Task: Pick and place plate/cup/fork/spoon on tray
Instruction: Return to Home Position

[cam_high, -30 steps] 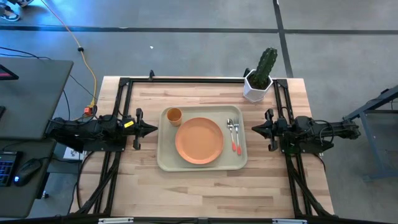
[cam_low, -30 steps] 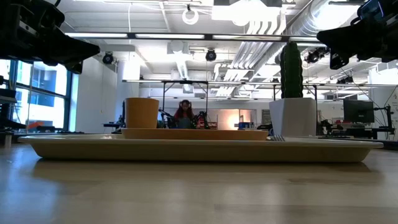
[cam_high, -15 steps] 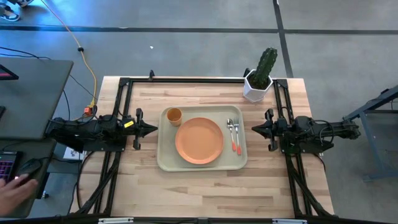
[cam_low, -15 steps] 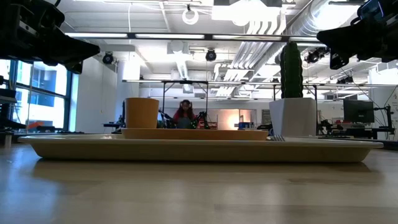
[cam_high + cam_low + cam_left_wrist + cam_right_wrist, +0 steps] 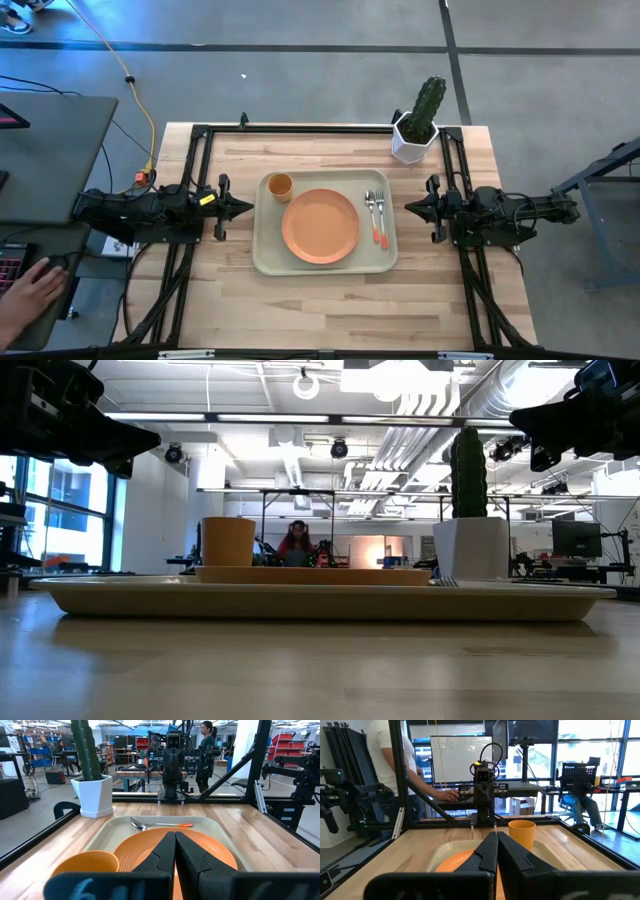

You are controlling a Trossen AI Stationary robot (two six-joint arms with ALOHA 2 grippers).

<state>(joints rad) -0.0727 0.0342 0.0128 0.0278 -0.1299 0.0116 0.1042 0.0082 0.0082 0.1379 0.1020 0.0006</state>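
Nothing had moved. The left claw (image 5: 240, 207) and right claw (image 5: 412, 207) stayed closed and empty. Between them lay the tray (image 5: 265, 255), holding plate (image 5: 320, 226), cup (image 5: 280, 185), fork (image 5: 380, 222) and spoon (image 5: 370, 205). The task looked finished.

Both arms folded back, grippers closed

Seen from above, the left arm (image 5: 150, 210) lies low and stretched flat at 9 o'clock, its wrist level and the left gripper (image 5: 247, 208) aimed toward 3 o'clock. The right arm (image 5: 500, 212) mirrors it at 3 o'clock, and the right gripper (image 5: 409, 207) is aimed toward 9 o'clock, so the two face each other, well apart. From table height, both arms hang above the surface, the left one at 10 o'clock (image 5: 70, 420) and the right one at 2 o'clock (image 5: 585, 410). In its own wrist view, the left gripper (image 5: 175, 836) has its fingers (image 5: 162, 856) pressed together and holding nothing. The right gripper (image 5: 497, 836) likewise has its fingers (image 5: 487, 854) pressed together and holding nothing.
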